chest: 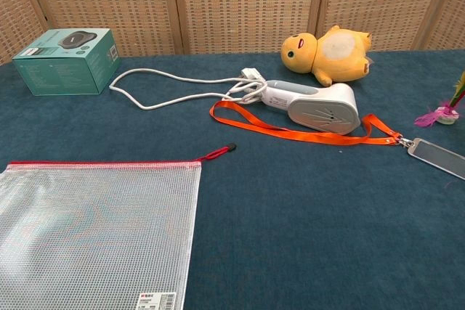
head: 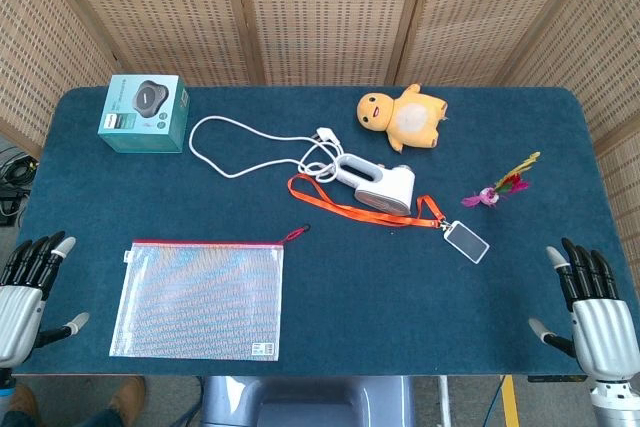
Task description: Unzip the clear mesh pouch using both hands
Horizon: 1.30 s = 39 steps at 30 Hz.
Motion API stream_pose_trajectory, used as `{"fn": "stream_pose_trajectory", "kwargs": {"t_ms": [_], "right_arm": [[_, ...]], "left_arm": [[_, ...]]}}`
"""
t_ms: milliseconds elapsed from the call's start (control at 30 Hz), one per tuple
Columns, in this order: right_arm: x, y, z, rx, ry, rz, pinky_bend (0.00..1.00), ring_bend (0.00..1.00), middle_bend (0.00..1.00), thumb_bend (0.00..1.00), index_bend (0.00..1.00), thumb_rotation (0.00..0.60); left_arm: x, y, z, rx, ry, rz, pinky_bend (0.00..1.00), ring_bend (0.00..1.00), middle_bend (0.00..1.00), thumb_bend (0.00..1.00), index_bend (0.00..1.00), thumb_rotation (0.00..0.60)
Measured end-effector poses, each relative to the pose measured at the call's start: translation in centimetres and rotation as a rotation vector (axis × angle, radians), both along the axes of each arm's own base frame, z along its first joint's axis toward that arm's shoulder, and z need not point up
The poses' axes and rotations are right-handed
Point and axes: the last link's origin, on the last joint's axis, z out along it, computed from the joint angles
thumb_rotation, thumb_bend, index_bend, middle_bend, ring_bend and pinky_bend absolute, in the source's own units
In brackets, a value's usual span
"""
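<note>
A clear mesh pouch (head: 198, 299) (chest: 94, 234) lies flat on the blue table near the front left. Its red zipper runs along the far edge, with the red pull tab (head: 297, 234) (chest: 220, 152) sticking out at the right end. My left hand (head: 25, 292) hovers at the table's left front corner, fingers spread and empty, well left of the pouch. At the right front corner my right hand (head: 590, 307) is also spread and holds nothing. Neither hand shows in the chest view.
A teal box (head: 146, 113) (chest: 67, 60) stands at the back left. A white handheld appliance (head: 380, 184) (chest: 316, 105) with its cord, an orange lanyard (head: 350, 209) (chest: 290, 133) with a badge, a yellow plush duck (head: 402, 116) (chest: 327, 53) and a small flower (head: 500, 187) lie mid to right.
</note>
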Motion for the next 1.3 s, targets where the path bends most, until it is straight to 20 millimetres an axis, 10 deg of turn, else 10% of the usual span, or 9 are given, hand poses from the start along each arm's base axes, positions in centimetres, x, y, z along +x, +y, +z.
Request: {"fn": "stream_pose_trajectory", "kwargs": {"t_ms": [300,433,533,733,1033,1300], "right_arm": [[-0.3,-0.5,-0.2,-0.003,-0.003,-0.018,0.00,0.00,0.00,0.00,0.00,0.600],[-0.6,-0.7,-0.5,0.020,0.001,-0.034,0.00,0.00,0.00,0.00,0.00,0.600],[-0.9,-0.9,-0.5,0.024,0.012,-0.046,0.00,0.00,0.00,0.00,0.00,0.600],[-1.1,-1.1,-0.3,0.014,0.015,-0.065,0.00,0.00,0.00,0.00,0.00,0.600],[-1.8,-1.6,-0.1,-0.002,0.015,-0.111,0.00,0.00,0.00,0.00,0.00,0.600],[-2.1,-1.6,-0.2,-0.004,0.033,-0.128,0.00,0.00,0.00,0.00,0.00,0.600]], "left_arm": [[-0.2,0.7,-0.4,-0.034,0.015,0.014,0.03,0.06,0.06,0.00,0.00,0.600],[0.3,2.5,-1.0,-0.017,0.009,-0.010,0.69,0.70,0.68,0.00,0.00,0.600],[1.0,4.3,-2.2,-0.049,0.031,-0.019,0.98,0.94,0.88,0.00,0.07,0.600],[4.8,9.2,-6.1,-0.133,0.116,-0.052,1.00,1.00,0.97,0.04,0.28,0.600],[12.6,16.3,-13.4,-0.294,0.139,-0.039,1.00,1.00,0.98,0.35,0.32,0.600],[19.7,20.3,-20.2,-0.409,0.202,-0.021,1.00,1.00,0.98,0.36,0.41,0.600]]}}
